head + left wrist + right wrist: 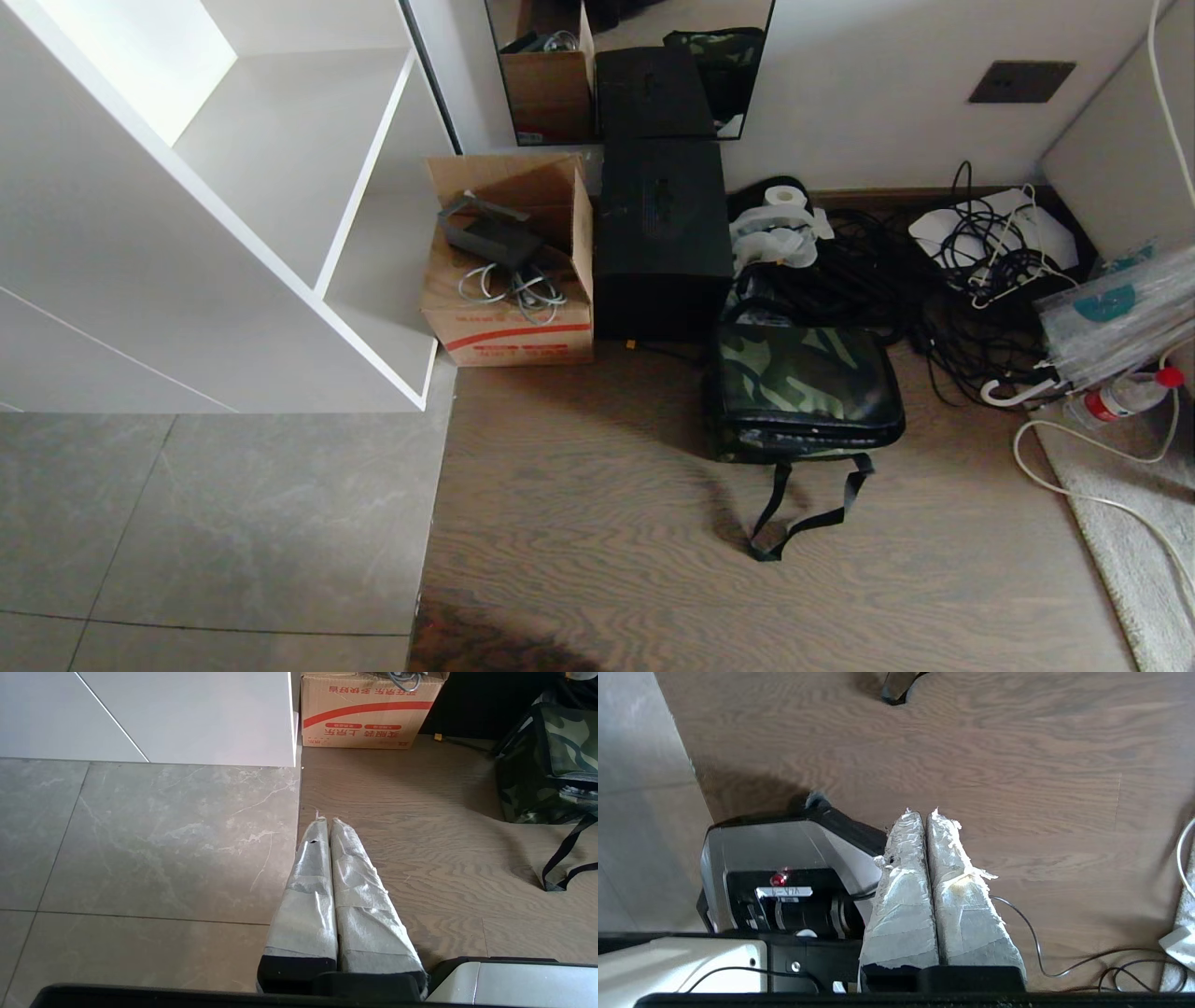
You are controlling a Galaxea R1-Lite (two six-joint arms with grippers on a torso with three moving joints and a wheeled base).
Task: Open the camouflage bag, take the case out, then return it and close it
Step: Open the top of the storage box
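The camouflage bag (803, 387) lies flat and zipped shut on the wooden floor, its black strap (794, 513) trailing toward me; the left wrist view catches its side (542, 765). The case is in view. Neither arm shows in the head view. My left gripper (327, 820) hangs shut and empty over the seam between tile and wood, well short of the bag. My right gripper (924, 812) is shut and empty too, above bare wood beside my own base (775, 858); the strap's end (894, 693) lies beyond it.
A tall black box (661, 238) and an open cardboard box (509, 271) stand against the wall behind the bag. Tangled cables (971, 280) and a bottle (1125, 397) crowd the right. A white shelf unit (280, 187) stands left. A pale rug (1139, 523) edges the right.
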